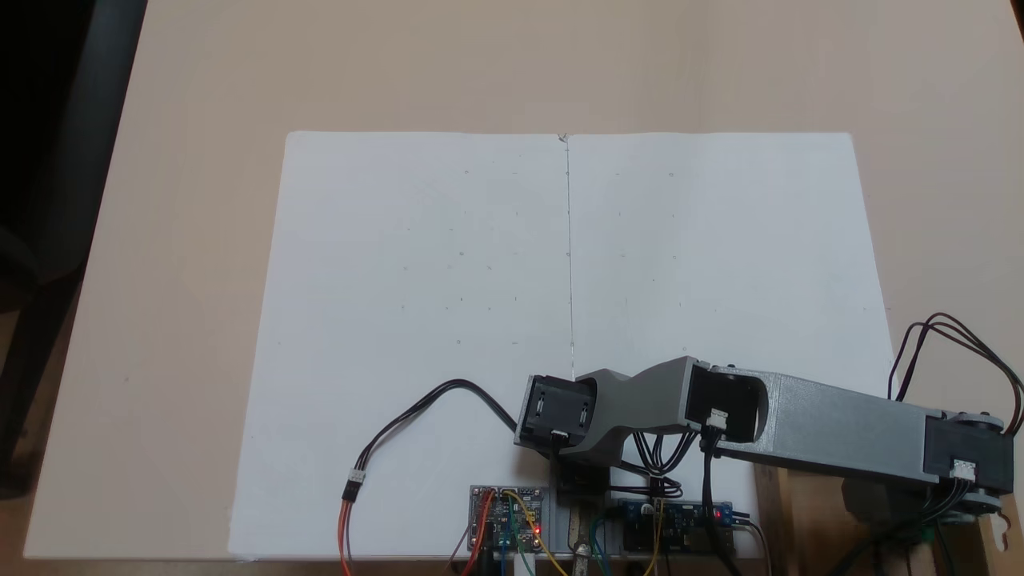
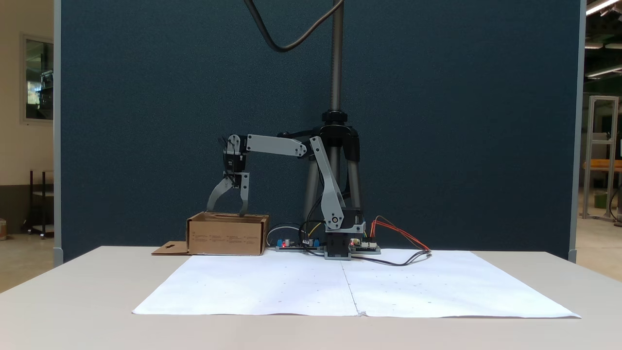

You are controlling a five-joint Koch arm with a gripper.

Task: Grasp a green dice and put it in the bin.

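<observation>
Fingers (image 2: 227,212) spread open, hanging right over the brown corrugated cardboard box bin (image 2: 227,236) at the tabletop (image 2: 97,287) edge. Probably a drop pose. Green dice nowhere visible, maybe inside.

1. A dark blue partition panel (image 2: 437,121) stands upright behind the table (image 2: 73,301), which has a pale beige top.
2. Two white paper sheets (image 1: 424,280) lie side by side on the table, their edges meeting in a central seam.
3. A black tripod (image 2: 335,136) with a tall pole rises in front of the partition.
4. At left, a cream wall (image 2: 14,146) carries a window (image 2: 39,78).
5. At right, ceiling strip lights (image 2: 600,6) glow above a metal frame (image 2: 602,155).
</observation>
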